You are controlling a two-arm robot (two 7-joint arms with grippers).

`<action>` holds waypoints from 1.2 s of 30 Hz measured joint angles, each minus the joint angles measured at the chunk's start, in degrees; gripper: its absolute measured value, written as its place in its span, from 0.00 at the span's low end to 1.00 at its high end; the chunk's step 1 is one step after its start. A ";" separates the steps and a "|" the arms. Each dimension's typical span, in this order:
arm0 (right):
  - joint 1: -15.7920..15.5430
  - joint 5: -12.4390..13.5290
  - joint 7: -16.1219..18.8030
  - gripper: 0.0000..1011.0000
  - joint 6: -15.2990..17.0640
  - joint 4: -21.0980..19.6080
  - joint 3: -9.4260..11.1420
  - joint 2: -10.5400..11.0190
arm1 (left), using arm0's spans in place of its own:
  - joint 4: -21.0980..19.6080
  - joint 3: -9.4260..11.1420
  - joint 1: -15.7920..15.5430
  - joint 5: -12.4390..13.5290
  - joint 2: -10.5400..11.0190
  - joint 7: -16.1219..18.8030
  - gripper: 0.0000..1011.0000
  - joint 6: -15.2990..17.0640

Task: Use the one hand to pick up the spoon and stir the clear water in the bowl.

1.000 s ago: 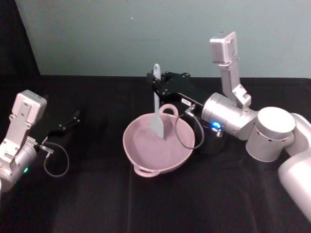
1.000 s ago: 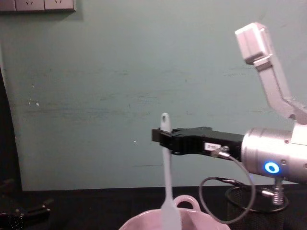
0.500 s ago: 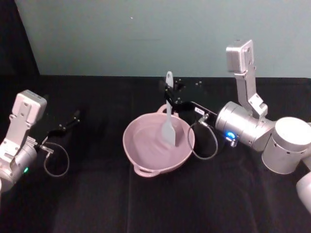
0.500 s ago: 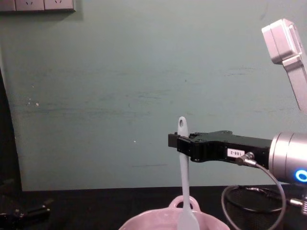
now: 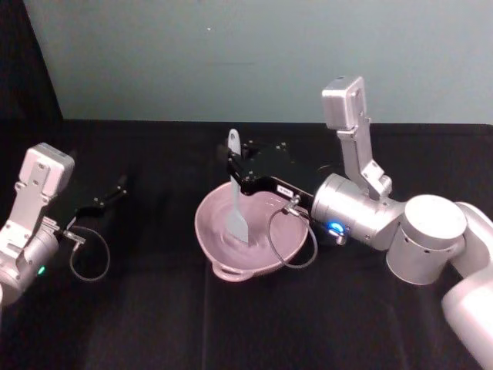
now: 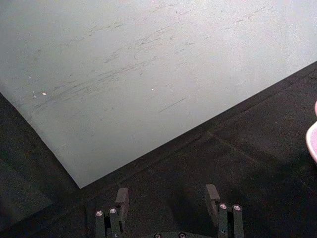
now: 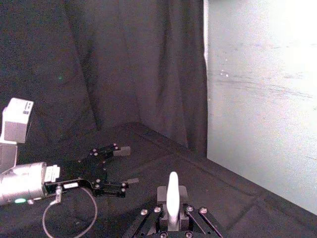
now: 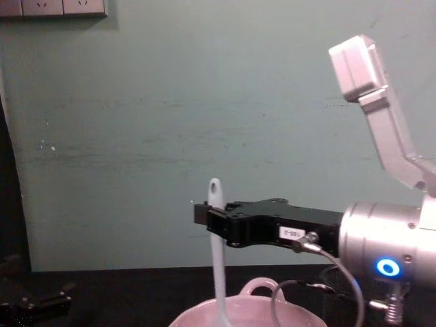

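There is one right end effector (image 5: 233, 171), and it is black and shut tight on the thin handle of one white spoon (image 5: 235, 202). It holds the spoon near the top, just under the little hole at the end. The spoon stands almost straight up, and its flat blade points down into the left part of one pink bowl (image 5: 202, 225). The bowl sits in the middle of the black worktop (image 5: 154, 324). The water (image 5: 262, 235) in the bowl is so clear that it is hard to see, and I cannot tell if the blade touches the bottom. From the chest, the spoon (image 8: 217, 259) goes down in front of the bowl's far rim, and the right end effector (image 8: 212, 221) reaches in from the right. One small white label (image 8: 291, 234) sits on the side of this end effector, but its writing is too small to read. One blue ring (image 8: 387, 267) glows on the silver wrist. I count two loop handles on the bowl, one at the near rim (image 5: 229, 271) and one at the far rim (image 8: 262, 285). The left end effector (image 5: 115, 189) is far off at the left side of the worktop, and its two fingers (image 6: 122, 197) are wide apart and hold nothing.
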 joint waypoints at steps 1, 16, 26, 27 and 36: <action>0.29 -0.02 0.08 0.11 -0.13 0.35 -0.15 -0.29 | 0.00 0.00 0.00 0.00 0.00 0.00 1.00 0.00; 4.61 -0.28 0.44 0.11 -1.47 7.23 -0.03 -2.88 | 0.00 0.00 0.00 0.00 0.00 0.00 1.00 0.00; 3.33 -0.25 -0.67 0.11 -0.75 5.20 1.51 -1.17 | 0.00 0.00 0.00 0.00 0.00 0.00 1.00 0.00; 3.19 -0.24 -0.74 0.11 -0.69 4.97 1.59 -1.07 | 0.00 0.00 0.00 0.00 0.00 0.00 1.00 0.00; 1.89 0.05 -1.58 0.11 0.01 0.26 2.57 -0.01 | 0.00 0.00 -0.01 0.00 0.00 0.00 1.00 0.00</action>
